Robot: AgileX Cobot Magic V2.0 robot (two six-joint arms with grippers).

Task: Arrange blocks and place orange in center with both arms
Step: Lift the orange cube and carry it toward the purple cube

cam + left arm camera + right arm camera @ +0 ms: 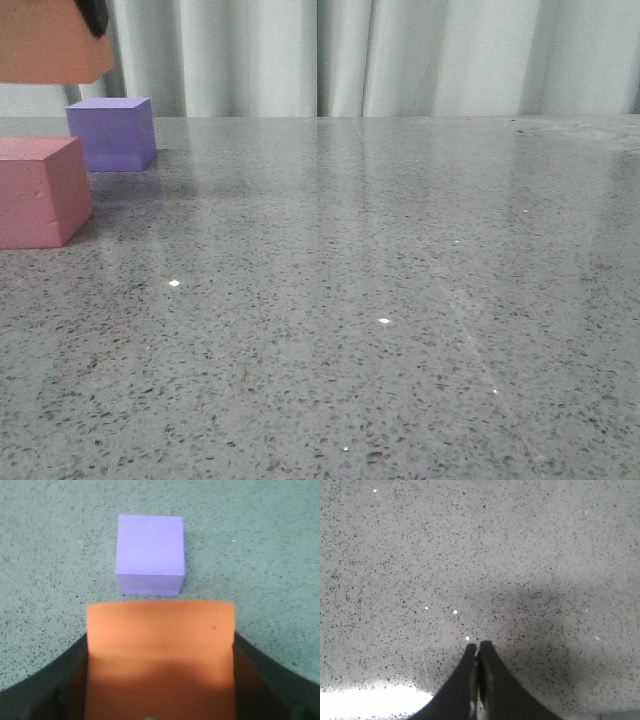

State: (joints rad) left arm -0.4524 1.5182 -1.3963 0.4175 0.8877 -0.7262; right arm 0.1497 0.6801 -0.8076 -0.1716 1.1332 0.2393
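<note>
Above the tabletop (400, 300), left jaws grip orange cube (160, 655), purple cube (150, 552) beyond, right jaws closed.

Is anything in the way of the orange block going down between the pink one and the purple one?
Nothing visible blocks it. The left gripper holds the orange block up in the air. In the front view, the pink block overlaps the purple block and hides the gap between them.
</note>
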